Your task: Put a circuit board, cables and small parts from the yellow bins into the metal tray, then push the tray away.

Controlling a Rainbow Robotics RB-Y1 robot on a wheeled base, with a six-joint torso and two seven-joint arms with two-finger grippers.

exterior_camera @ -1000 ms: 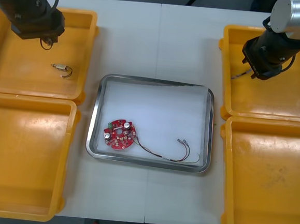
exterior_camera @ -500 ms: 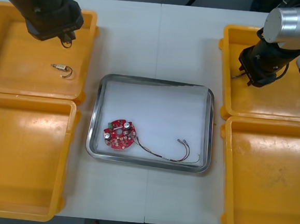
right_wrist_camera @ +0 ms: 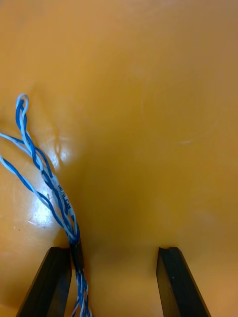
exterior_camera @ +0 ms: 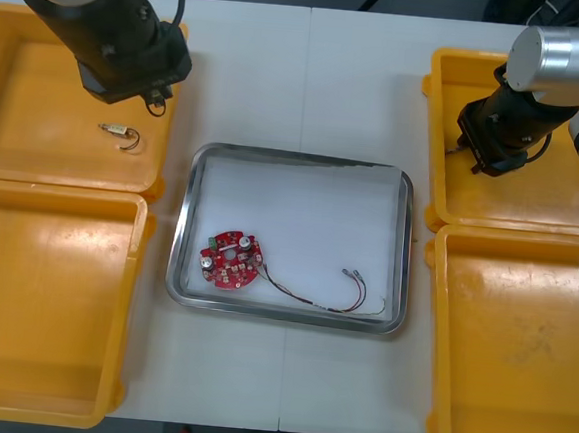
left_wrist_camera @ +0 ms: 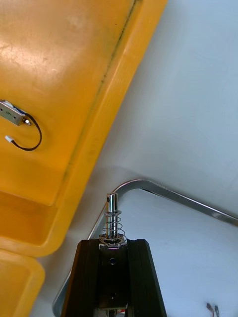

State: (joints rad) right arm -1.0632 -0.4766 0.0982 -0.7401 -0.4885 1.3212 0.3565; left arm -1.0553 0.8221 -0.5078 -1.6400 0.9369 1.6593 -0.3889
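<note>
The left tool (left_wrist_camera: 113, 243) is clamped on a small metal part (left_wrist_camera: 112, 218), slim with a coil round its shaft. The part's long axis runs straight on from the fingers, and its tip points out over the far left corner of the metal tray (left_wrist_camera: 163, 190). The right tool (right_wrist_camera: 116, 255) stands open, low in the far right yellow bin (right_wrist_camera: 148, 99). A twisted blue and white cable (right_wrist_camera: 47, 178) lies right against one finger, stretching lengthwise away from it.

Left pincer (left_wrist_camera: 113, 243) points down with fingers nearly together, gripping; right pincer (right_wrist_camera: 114, 255) points down, fingers spread wide.
</note>
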